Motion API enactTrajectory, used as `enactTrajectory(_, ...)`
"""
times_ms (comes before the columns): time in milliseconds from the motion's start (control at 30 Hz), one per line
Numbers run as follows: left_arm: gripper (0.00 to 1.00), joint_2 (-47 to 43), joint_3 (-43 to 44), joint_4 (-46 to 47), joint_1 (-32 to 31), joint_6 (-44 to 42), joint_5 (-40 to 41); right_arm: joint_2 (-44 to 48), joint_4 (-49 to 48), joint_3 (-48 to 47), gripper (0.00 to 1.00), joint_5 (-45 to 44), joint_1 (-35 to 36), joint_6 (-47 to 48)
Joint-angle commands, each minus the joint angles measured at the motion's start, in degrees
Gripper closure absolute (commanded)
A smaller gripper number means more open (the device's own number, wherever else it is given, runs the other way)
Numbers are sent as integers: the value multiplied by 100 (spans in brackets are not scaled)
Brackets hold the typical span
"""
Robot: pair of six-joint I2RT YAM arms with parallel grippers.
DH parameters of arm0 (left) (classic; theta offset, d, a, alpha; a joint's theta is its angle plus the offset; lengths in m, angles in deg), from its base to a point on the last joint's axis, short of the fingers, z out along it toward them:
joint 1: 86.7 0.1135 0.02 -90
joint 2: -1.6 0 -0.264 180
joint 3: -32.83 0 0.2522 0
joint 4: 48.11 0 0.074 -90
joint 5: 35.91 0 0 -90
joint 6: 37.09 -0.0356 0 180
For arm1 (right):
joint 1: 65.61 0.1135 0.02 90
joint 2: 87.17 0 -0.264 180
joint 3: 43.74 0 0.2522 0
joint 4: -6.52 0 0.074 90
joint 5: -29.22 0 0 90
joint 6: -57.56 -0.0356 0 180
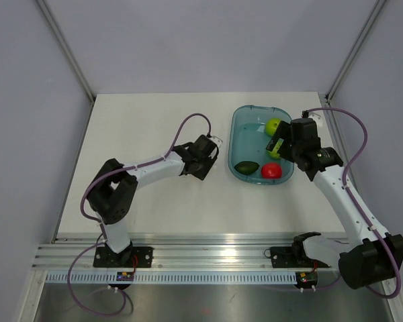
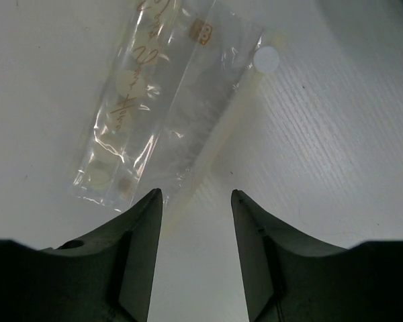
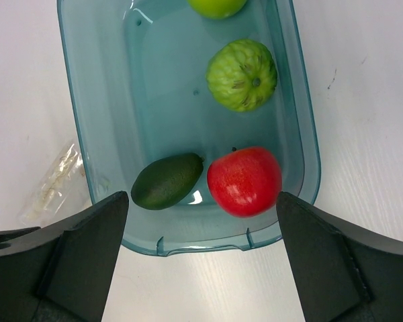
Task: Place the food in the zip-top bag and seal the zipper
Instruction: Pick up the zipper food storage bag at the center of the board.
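The dark green oval avocado (image 3: 166,181) lies slantwise at lower left in the teal translucent tray (image 3: 80,134), just below the wide-open, empty right tool (image 3: 201,198); the half-open, empty left tool (image 2: 196,194) faces the clear crinkly zip-top bag (image 2: 154,114).

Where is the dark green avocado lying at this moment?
In the right wrist view, the avocado lies inside the teal tray at its near end, just left of the red fruit. The tray sits on the table's right half.
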Motion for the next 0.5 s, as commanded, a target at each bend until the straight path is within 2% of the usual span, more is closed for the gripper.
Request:
enactTrajectory(0,51,202,299,103,-3,-193,179,177,-15,-91,0,-146,-11,9)
enactTrajectory(300,52,580,308,147,-47,-404,557,107,-41,-91,1,-120,-20,-35)
enactTrajectory(467,52,694,370,183,-47,-483,504,54,-68,-82,1,-85,-11,-61)
